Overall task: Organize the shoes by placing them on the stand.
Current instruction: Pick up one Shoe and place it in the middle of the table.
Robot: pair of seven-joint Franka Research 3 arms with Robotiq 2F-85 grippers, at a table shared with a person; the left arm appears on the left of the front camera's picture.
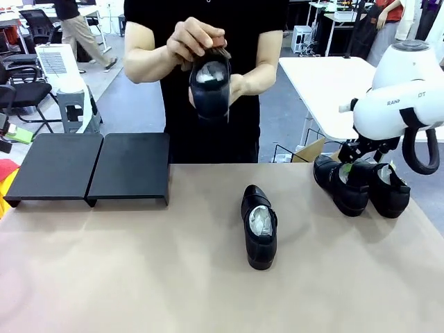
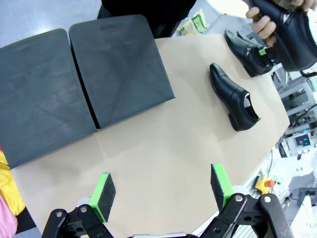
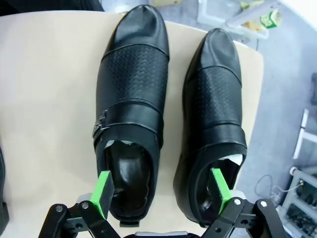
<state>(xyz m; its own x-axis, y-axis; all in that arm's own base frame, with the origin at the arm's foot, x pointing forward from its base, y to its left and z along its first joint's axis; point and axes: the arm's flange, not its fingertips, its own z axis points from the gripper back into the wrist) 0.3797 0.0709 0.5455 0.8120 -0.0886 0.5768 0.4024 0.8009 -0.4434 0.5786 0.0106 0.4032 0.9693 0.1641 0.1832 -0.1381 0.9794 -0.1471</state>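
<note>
The stand (image 1: 90,166) sits at the far left corner of the table (image 1: 139,277). A person's hands (image 1: 194,38) hold one dress shoe (image 1: 210,87) above the far edge, and a second shoe (image 1: 259,227) lies mid-table. The right gripper (image 3: 161,181) hangs with fingers spread over the heels of the pair of shoes (image 3: 131,84) at the right edge, perhaps touching them; the left gripper (image 2: 160,177) is also spread, grasping nothing.

Brightness: all three views are evenly and brightly lit from above; no dim corner is seen.
Shadows: only a soft, narrow shadow is cast on the beige table top (image 1: 139,277) around the black glossy leather shoe at mid-table (image 1: 259,229).
Glare: a pale sheen is carried on the toe of a black perforated leather shoe (image 3: 133,64).
Distortion: the matte black two-panel stand (image 2: 119,69) is bowed by the wide-angle lens.
Blur: the far background is softened.
</note>
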